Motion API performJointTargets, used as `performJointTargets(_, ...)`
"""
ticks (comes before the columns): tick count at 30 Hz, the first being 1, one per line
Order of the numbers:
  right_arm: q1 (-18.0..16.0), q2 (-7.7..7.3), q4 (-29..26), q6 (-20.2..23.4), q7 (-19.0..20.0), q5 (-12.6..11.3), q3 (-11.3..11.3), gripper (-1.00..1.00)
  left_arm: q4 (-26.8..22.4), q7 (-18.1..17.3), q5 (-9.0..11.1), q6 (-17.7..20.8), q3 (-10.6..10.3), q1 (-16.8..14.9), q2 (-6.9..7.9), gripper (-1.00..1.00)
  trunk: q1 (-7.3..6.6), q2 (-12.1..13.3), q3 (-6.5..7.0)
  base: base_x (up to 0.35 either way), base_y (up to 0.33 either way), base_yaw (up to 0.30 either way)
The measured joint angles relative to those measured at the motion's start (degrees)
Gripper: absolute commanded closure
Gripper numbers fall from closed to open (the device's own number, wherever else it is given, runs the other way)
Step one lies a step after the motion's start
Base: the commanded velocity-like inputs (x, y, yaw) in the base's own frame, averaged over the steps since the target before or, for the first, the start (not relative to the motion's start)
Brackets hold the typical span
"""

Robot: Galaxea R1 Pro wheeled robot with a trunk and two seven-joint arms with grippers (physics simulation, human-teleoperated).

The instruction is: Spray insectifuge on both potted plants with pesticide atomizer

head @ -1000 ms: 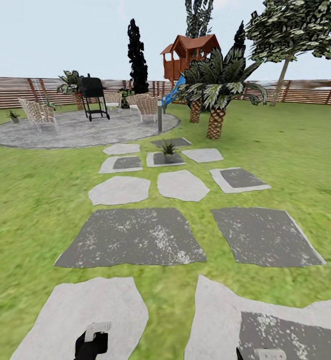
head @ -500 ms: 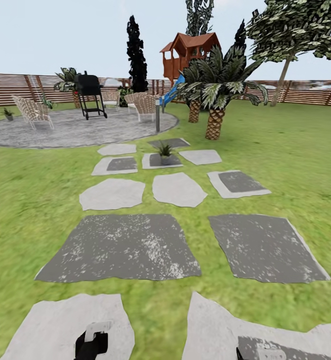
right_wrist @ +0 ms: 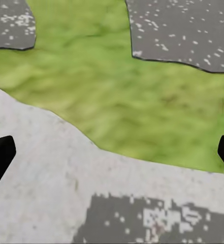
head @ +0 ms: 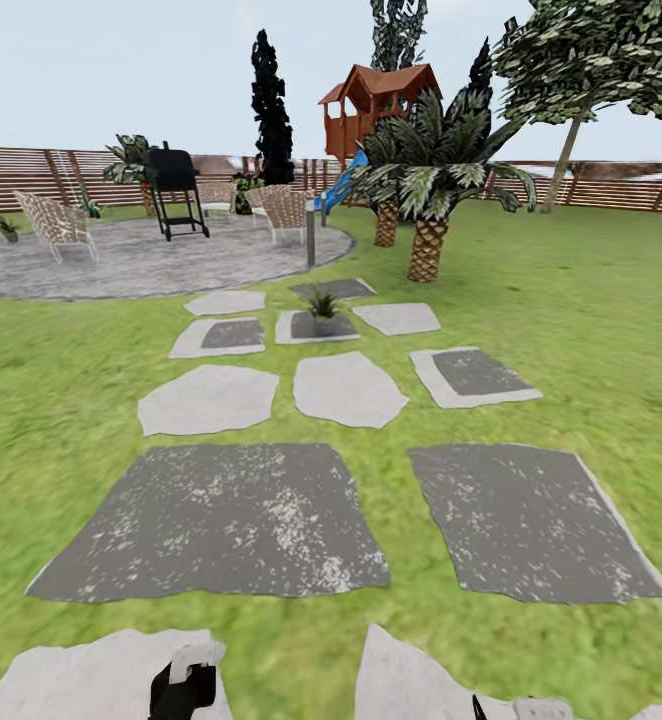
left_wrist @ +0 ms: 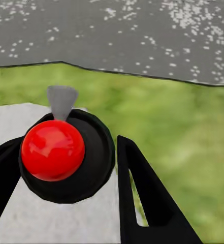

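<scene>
Left wrist view is showing the nearest thing: the left gripper is holding the atomizer, seen end-on as a round black body with a red cap and a grey nozzle. The two black fingers are sitting on both sides of the body and seem to be touching it, so I am judging the grip as closed and firm. The nozzle is pointing away from the wrist, probably so that the spray goes forward. Below it a pale stone and the lawn are lying.

The right gripper is hanging wide open with nothing between the fingertips; it is staying free because one arm is enough for the bottle.

In the head view both grippers are sitting low at the bottom edge, likely kept close to the body for driving. Two dark slabs are lying just ahead, then smaller pale stones.

Farther on, one plant is standing on a grey stone in the middle of the path. It is well apart from the atomizer, so in my judgement spraying is not possible yet and the robot needs to come closer first. A second small plant is standing at the far left of the patio, beside a chair. Behind are a palm and the fence.
</scene>
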Motion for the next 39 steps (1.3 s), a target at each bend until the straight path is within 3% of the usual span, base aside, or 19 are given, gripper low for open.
performJointTargets(39,-0.04,0.0,0.0,0.0,0.0,0.06,0.0,-1.0,0.0,0.0,0.0,0.02,0.0,0.02,0.0,1.0,-0.01,-0.02,0.0,0.28,-0.167,0.0)
